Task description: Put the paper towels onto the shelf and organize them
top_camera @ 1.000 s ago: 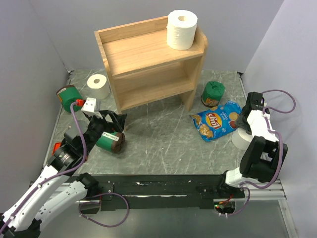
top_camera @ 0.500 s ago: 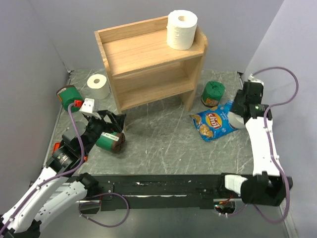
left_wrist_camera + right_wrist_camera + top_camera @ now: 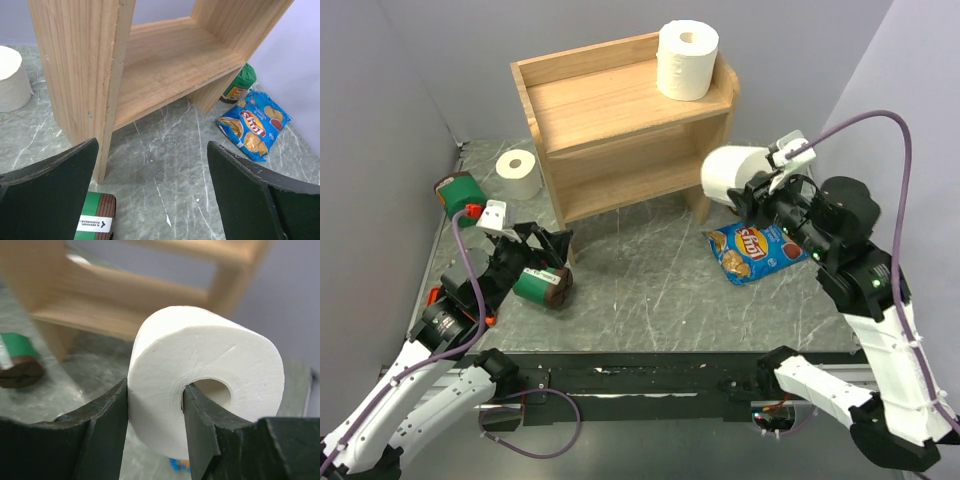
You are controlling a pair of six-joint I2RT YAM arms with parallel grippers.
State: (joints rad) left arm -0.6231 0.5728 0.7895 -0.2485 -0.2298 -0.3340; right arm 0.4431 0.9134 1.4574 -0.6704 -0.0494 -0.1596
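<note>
Three plain white paper rolls, each a squat cylinder with a hollow core. The top roll (image 3: 687,60) is stood on end at the right rear corner of the upper tier of the shelf (image 3: 610,105). The table roll (image 3: 519,174) is stood near the left edge of the table (image 3: 640,285), beside the shelf. The held roll (image 3: 728,172) is carried on its side above the table, before the shelf's right leg. Its wall is pinched by the right gripper (image 3: 758,192), one finger (image 3: 200,440) set in the core and one outside. The left gripper (image 3: 548,250) is spread wide with nothing held, above a green package (image 3: 542,285)
</note>
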